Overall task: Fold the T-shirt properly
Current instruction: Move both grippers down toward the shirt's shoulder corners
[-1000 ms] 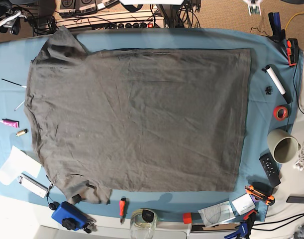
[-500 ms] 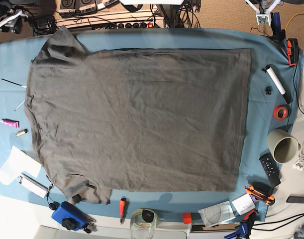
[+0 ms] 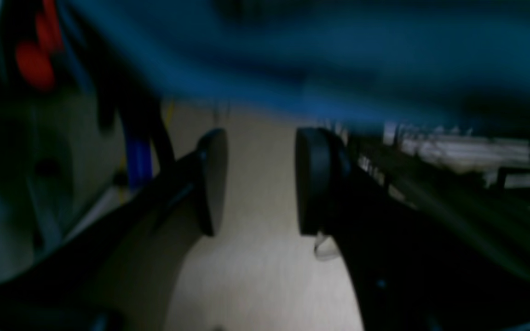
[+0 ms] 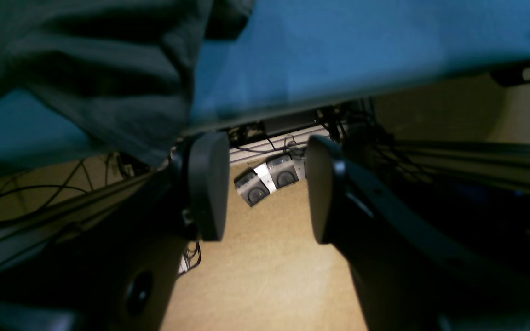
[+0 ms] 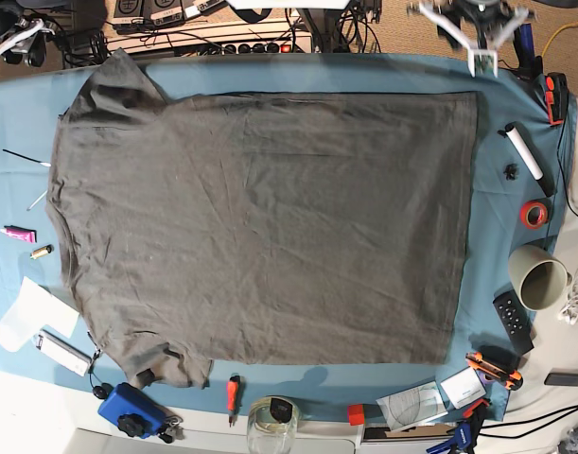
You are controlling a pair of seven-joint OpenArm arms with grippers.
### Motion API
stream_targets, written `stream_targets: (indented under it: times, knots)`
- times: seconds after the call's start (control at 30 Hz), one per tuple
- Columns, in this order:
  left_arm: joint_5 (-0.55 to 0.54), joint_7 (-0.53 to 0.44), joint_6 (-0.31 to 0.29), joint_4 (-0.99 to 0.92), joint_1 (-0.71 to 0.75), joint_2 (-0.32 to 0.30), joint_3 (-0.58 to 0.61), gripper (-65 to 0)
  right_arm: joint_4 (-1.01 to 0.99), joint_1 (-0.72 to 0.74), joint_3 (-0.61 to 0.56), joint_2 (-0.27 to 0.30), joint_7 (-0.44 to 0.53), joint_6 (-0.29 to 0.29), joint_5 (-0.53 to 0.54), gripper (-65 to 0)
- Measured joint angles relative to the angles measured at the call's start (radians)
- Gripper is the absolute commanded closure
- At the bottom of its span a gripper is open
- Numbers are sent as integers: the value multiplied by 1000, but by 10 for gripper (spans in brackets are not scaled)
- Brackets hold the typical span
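The dark grey T-shirt (image 5: 260,227) lies spread flat and wrinkled on the teal tablecloth (image 5: 516,104), collar side to the left and hem to the right. One sleeve (image 4: 85,69) hangs over the far table edge in the right wrist view. My right gripper (image 4: 265,186) is open and empty just beyond that edge, beside the sleeve. My left gripper (image 3: 260,181) is also open and empty, seen in a blurred view with blue cloth above it. The left arm (image 5: 475,28) shows blurred at the far right corner; the right arm (image 5: 9,38) sits at the far left corner.
Along the right edge lie a white marker (image 5: 523,151), a red tape roll (image 5: 534,214), a beige cup (image 5: 537,277) and a remote (image 5: 513,322). A blue box (image 5: 131,409), a screwdriver (image 5: 233,390) and a glass jar (image 5: 272,423) line the near edge. Cables run behind the table.
The left arm has swung further into the base view at the far right corner, toward the table edge. The T-shirt has not moved.
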Motion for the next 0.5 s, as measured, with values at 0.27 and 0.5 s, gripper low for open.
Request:
stream_targets:
  times: [0.27,0.5]
  knots:
    - [65,-29,0,0,-99,0,1,-199,0,23,0,0,0,0,-1,-276]
    - [200,-28,0,0,-111,0,1,-200,0,23,0,0,0,7,-1,-276]
